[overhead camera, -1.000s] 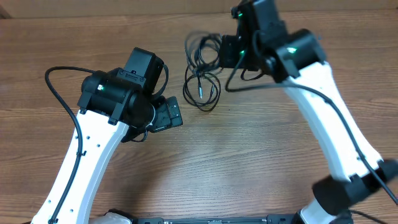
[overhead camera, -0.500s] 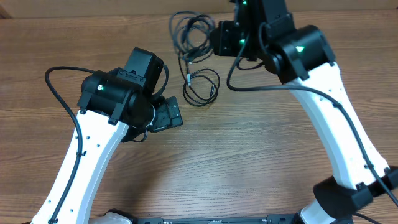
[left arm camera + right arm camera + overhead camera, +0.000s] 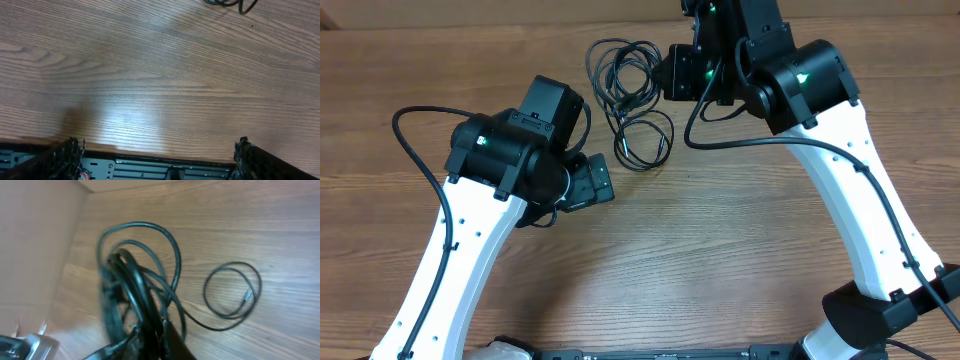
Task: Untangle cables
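The cables (image 3: 620,72) hang as a tangled bunch of thin black loops over the back middle of the wooden table (image 3: 720,250). My right gripper (image 3: 667,75) is at the bunch's right side, shut on several strands. In the right wrist view the gripped cables (image 3: 132,275) rise blurred from the right gripper (image 3: 157,330). A smaller coil (image 3: 232,291) with a plug tip (image 3: 246,296) lies flat beyond them; from overhead this coil (image 3: 645,140) sits just in front of the bunch. My left gripper (image 3: 157,150) is open over bare wood, left of the coil, with nothing between its fingers.
A brown wall (image 3: 35,240) borders the table's back edge close behind the bunch. Thick black cords (image 3: 720,140) hang on the left arm (image 3: 415,140) and the right arm. A bit of cable (image 3: 235,4) shows at the top of the left wrist view.
The right gripper has moved left and toward the back wall, dragging the bunch with it. The flat coil stayed in about the same place. The left arm has not moved.
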Motion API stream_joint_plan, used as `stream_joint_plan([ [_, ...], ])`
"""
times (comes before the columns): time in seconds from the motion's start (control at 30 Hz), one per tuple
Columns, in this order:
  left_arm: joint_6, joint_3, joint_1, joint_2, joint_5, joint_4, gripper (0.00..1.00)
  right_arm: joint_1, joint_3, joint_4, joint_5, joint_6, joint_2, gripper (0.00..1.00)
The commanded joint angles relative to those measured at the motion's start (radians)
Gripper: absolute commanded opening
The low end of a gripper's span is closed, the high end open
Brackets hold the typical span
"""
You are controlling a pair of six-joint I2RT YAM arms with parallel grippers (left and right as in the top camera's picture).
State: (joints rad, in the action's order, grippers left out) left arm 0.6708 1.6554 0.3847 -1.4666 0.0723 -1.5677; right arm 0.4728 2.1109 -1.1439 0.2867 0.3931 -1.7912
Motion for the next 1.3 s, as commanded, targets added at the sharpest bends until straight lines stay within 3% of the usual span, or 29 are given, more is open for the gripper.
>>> stream_joint_plan([
  [0.0,-0.021,-0.002,0.002,0.001,0.003,0.001,1.00,-0.009,0.027,0.008,-0.016,-0.001,0.014,0.12],
  [0.13,-0.021,-0.002,0.002,0.001,0.003,0.001,0.99,-0.008,0.008,-0.023,-0.203,-0.001,0.011,0.25],
  [0.37,-0.021,-0.002,0.002,0.001,0.003,0.003,0.99,-0.008,-0.016,-0.070,-0.180,-0.001,0.010,0.27],
  [0.87,-0.021,-0.002,0.002,0.001,0.003,0.002,1.00,-0.008,-0.018,-0.113,-0.226,-0.001,-0.060,0.77],
  [1.27,-0.021,-0.002,0.002,0.001,-0.002,0.002,1.00,-0.009,-0.018,-0.107,-0.227,-0.002,-0.285,0.90],
])
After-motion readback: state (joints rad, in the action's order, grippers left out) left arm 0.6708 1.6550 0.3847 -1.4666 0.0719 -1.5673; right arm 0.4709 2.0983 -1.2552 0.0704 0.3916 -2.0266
